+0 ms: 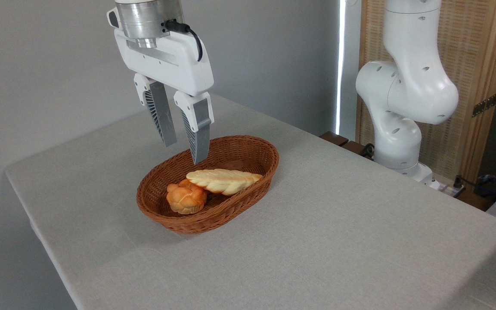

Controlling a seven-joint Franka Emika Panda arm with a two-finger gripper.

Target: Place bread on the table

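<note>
Overhead, one gripper (184,148) hangs with fingers parted, holding nothing, above the single wicker basket (248,148). Inside the basket lie two pieces: one long braided bread (224,180), one small orange bun (185,198) touching it. One table (338,224) carries it.

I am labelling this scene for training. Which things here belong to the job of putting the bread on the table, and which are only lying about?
Belongs to the job:
bread, lying in the basket
table
tool, open

Only lying about:
orange bun
wicker basket
</note>
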